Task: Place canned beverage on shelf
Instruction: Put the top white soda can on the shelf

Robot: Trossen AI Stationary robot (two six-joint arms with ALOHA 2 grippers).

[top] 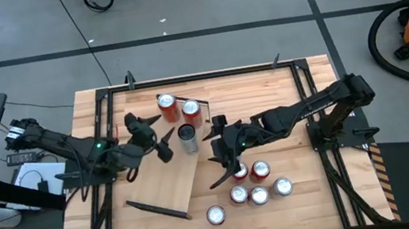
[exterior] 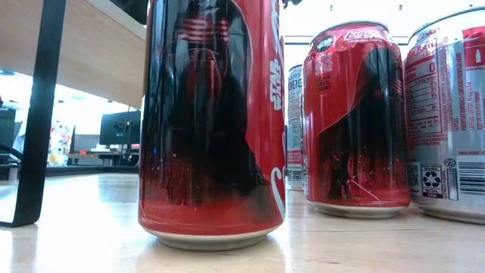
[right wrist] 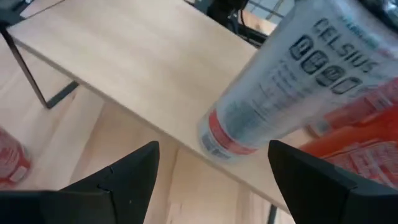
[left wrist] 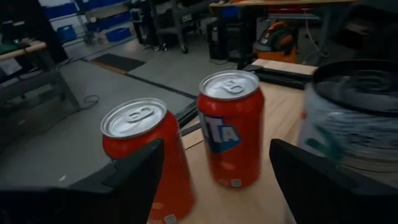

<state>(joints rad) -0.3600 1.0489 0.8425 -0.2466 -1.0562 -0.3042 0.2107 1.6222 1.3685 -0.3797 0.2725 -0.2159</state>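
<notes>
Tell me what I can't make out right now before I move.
- Low view: front red can stands close to the camera, hiding both grippers and the shelf's load.
- Left wrist view: silver can blurred, cut by the edge.
- High view: left gripper and right gripper too small to judge contact.

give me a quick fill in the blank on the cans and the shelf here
1. The shelf carries ___ cans at its far end.
2. Two of those are orange; the third, a silver can, is labelled ___.
3. The red cans stand on the tabletop nearest the ___ gripper.
4. Both grippers' jaws are ___; the left gripper holds nothing.

Missing words: three; Celsius; right; open
</notes>
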